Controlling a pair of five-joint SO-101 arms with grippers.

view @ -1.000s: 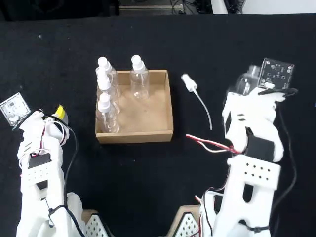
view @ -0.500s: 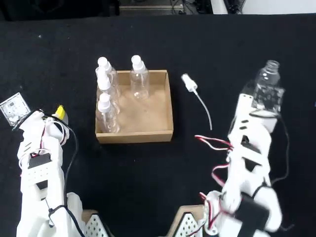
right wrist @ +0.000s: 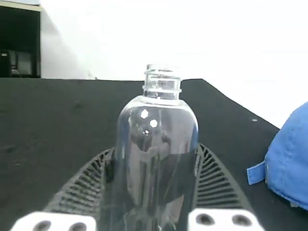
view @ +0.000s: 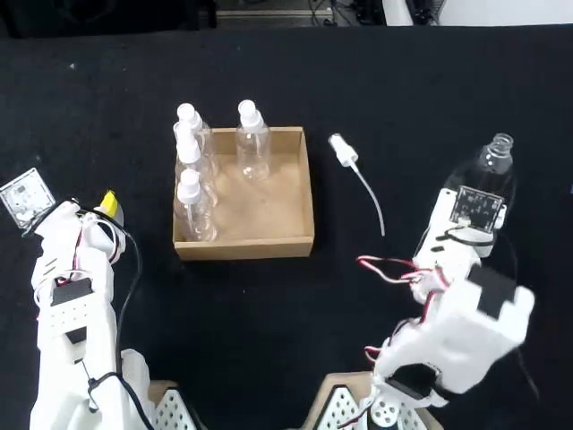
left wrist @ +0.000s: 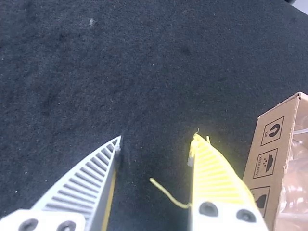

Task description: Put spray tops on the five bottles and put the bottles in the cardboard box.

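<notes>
- Yellow-and-grey left hand is held open, nothing between its fingers, low over the black counter and near the cardboard box. The box wall could be clipped and the box shoved if this arm is swung across carelessly.
- Four capped bottles are stood in the box, three along its left wall and one at the far side. They could be toppled when a fifth is lowered in, as free room is seen only in the right half.
- Loose spray top is lain on the counter between the box and the right arm, its thin tube trailing toward the near side. The tube could be bent or could miss the neck, and the top could be rolled off if nudged.
- Uncapped bottle is gripped around its body by the right hand, at the right of the counter and well apart from the box. Clear smooth plastic is judged slippery, so it could be twisted or dropped under a light squeeze, or dented under a hard one.
- Right arm is folded back toward its base, with the open neck pointed away from the wrist, toward the far side.
</notes>
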